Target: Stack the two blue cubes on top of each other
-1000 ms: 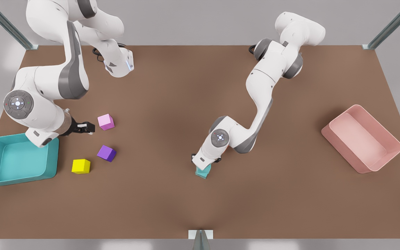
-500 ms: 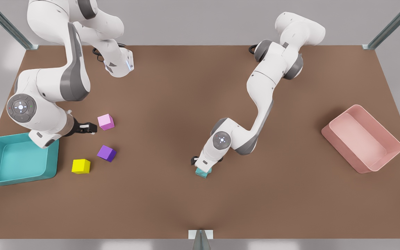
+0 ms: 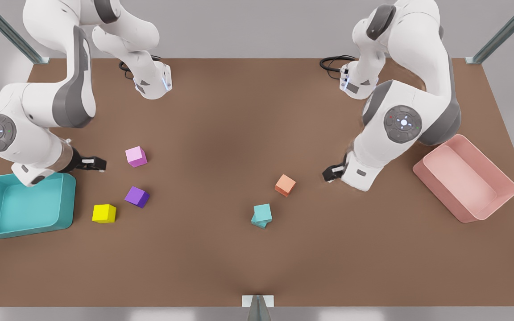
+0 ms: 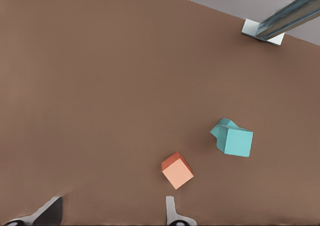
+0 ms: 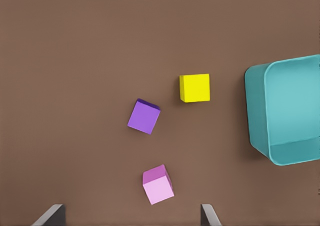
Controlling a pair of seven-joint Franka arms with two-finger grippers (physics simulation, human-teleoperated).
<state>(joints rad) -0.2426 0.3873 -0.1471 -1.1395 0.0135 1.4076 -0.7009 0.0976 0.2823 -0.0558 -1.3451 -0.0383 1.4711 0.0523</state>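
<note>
1. Brown tabletop (image 3: 221,133) fills your front view. The two blue cubes (image 3: 262,215) sit near the middle toward the near edge, one stacked on the other, the upper one turned a little and offset so a corner of the lower one peeks out. An orange cube (image 3: 285,184) lies just beside them, apart. On the front view's left you have a pink cube (image 3: 135,156), a purple cube (image 3: 137,196), a yellow cube (image 3: 104,213) and a teal bin (image 3: 22,206); a pink bin (image 3: 464,178) sits on the front view's right.

2. Your left wrist view looks down on the stack (image 4: 232,138) and the orange cube (image 4: 177,170), so the left gripper (image 3: 331,172) is the one on the front view's right. Its fingers (image 4: 172,213) stand apart, holding nothing, well clear of the stack.

3. Your right wrist view shows the pink cube (image 5: 158,184), purple cube (image 5: 144,117), yellow cube (image 5: 195,87) and teal bin (image 5: 287,110). The right gripper (image 3: 94,164) hangs beside the bin, fingers (image 5: 209,216) spread wide and empty.
</note>
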